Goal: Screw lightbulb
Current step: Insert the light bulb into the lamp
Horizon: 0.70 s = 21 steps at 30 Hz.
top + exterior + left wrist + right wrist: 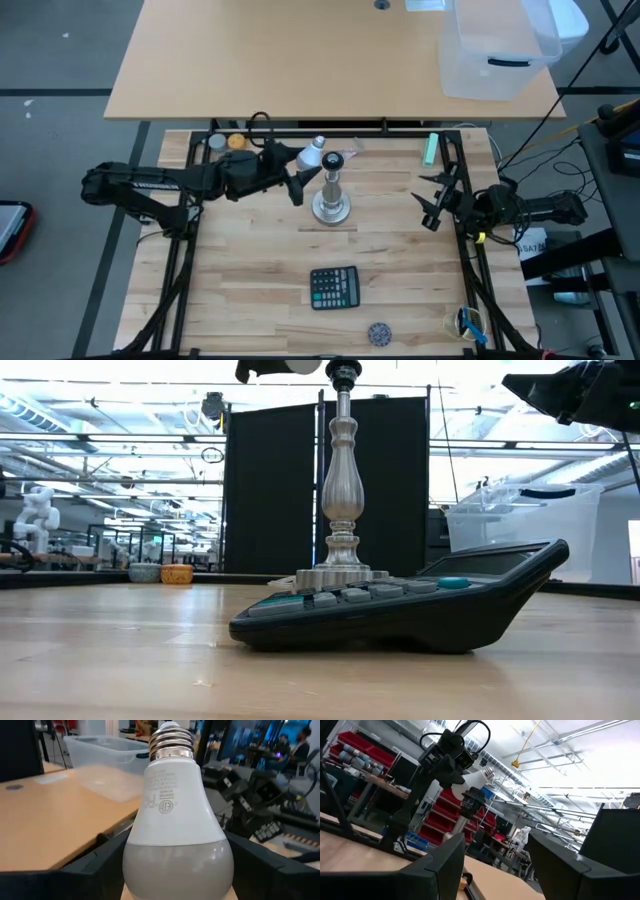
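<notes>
The left gripper [297, 172] held the lightbulb [312, 155] between its 2 fingers, jaws spread wide around the frosted globe, as seen in the left wrist view where the bulb [172, 820] filled the frame with its silvery screw base pointing away from the wrist. The bulb hung in the air just beside the dark socket at the top of the silver metal stand [332, 190], apparently tilted rather than upright, a hold that looked meant to bring the threads toward the socket; judged from this, the screwing had not yet begun. The right gripper [436, 200] waited well apart near the table's right edge, its fingers partly open and holding nothing. A calculator [334, 288] lay nearer the front of the table, clear of the work, and a small orange cylinder [237, 142] sat by the far left corner. A clear plastic bin [497, 50] stood on the next table. Nothing appeared to block the path between bulb and socket.
</notes>
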### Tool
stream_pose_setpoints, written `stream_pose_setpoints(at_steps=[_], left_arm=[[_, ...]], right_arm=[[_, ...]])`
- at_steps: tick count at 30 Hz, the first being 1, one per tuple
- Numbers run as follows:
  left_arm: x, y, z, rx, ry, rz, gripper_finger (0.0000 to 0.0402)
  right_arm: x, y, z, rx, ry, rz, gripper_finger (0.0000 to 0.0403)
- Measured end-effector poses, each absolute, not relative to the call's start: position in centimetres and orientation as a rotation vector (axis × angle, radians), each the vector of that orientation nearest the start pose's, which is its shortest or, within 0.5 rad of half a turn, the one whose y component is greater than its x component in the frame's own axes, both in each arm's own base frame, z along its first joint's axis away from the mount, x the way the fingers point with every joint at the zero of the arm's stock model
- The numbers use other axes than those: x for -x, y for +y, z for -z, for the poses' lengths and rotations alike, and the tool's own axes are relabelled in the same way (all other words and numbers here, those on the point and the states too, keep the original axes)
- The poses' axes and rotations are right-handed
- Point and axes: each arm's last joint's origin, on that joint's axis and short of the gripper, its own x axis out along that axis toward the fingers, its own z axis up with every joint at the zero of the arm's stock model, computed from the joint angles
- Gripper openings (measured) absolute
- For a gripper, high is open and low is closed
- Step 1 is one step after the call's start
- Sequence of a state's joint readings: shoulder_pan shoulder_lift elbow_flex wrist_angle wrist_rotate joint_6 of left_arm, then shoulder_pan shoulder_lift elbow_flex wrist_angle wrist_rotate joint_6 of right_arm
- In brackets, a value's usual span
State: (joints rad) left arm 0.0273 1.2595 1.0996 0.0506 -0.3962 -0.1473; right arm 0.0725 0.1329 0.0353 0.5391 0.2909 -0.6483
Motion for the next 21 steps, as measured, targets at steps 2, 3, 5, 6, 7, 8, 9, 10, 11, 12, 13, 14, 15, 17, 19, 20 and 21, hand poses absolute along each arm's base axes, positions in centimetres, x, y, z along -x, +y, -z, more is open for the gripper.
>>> stream_pose_setpoints(at_steps=[2, 3, 5, 6, 7, 8, 9, 10, 11, 12, 13, 14, 15, 17, 19, 20, 21], left_arm=[[-28.2, 1.9, -36.7, 0.065, 0.081, -0.426, 0.0277], [-28.0, 1.8, -36.8, 0.021, 0.088, -0.423, 0.0277], [-27.6, 1.8, -37.3, -0.09, 0.091, -0.419, 0.0277], [-27.5, 1.8, -37.4, -0.142, 0.094, -0.422, 0.0277], [-27.5, 1.9, -37.5, -0.189, 0.098, -0.431, 0.0277], [-27.5, 2.0, -37.7, -0.226, 0.094, -0.442, 0.0277], [-27.5, 2.0, -37.7, -0.256, 0.09, -0.45, 0.0277], [-27.6, 2.1, -37.8, -0.282, 0.082, -0.454, 0.0277], [-27.6, 2.1, -38.1, -0.307, 0.064, -0.456, 0.0277], [-27.6, 2.1, -38.4, -0.337, 0.038, -0.462, 0.0277], [-27.5, 2.1, -38.8, -0.366, 0.014, -0.469, 0.0277], [-27.4, 2.1, -39.1, -0.396, -0.002, -0.478, 0.0277], [-27.4, 2.1, -39.4, -0.421, -0.007, -0.492, 0.0277], [-27.3, 2.2, -40.5, -0.463, 0.005, -0.517, 0.0277], [-27.2, 2.2, -42.0, -0.486, 0.019, -0.532, 0.0277], [-27.3, 2.2, -42.9, -0.494, 0.025, -0.536, 0.0277], [-27.3, 2.3, -43.5, -0.506, 0.045, -0.543, 0.0277]], right_arm=[[-9.5, -0.1, -21.6, 0.553, -0.355, 0.349, 0.0212], [-9.5, -0.1, -21.6, 0.554, -0.354, 0.349, 0.0212], [-9.6, -0.1, -21.6, 0.554, -0.351, 0.348, 0.0212], [-9.6, -0.1, -21.6, 0.554, -0.352, 0.348, 0.0212], [-9.6, -0.1, -21.6, 0.554, -0.353, 0.349, 0.0212], [-9.5, -0.1, -21.6, 0.553, -0.358, 0.35, 0.0212], [-9.5, -0.1, -21.7, 0.552, -0.362, 0.351, 0.0212], [-9.5, -0.1, -21.7, 0.551, -0.367, 0.353, 0.0212], [-9.5, -0.1, -21.7, 0.55, -0.368, 0.353, 0.0212], [-9.5, -0.1, -21.7, 0.549, -0.368, 0.352, 0.0212], [-9.5, -0.1, -21.7, 0.542, -0.368, 0.351, 0.0212], [-9.5, -0.1, -21.7, 0.536, -0.369, 0.35, 0.0212], [-9.5, -0.1, -21.7, 0.533, -0.369, 0.349, 0.0212], [-9.5, -0.1, -21.7, 0.529, -0.368, 0.347, 0.0212], [-9.5, -0.1, -21.7, 0.528, -0.368, 0.347, 0.0212], [-9.5, -0.1, -21.7, 0.527, -0.368, 0.347, 0.0212], [-9.5, -0.1, -21.7, 0.527, -0.367, 0.347, 0.0212]])
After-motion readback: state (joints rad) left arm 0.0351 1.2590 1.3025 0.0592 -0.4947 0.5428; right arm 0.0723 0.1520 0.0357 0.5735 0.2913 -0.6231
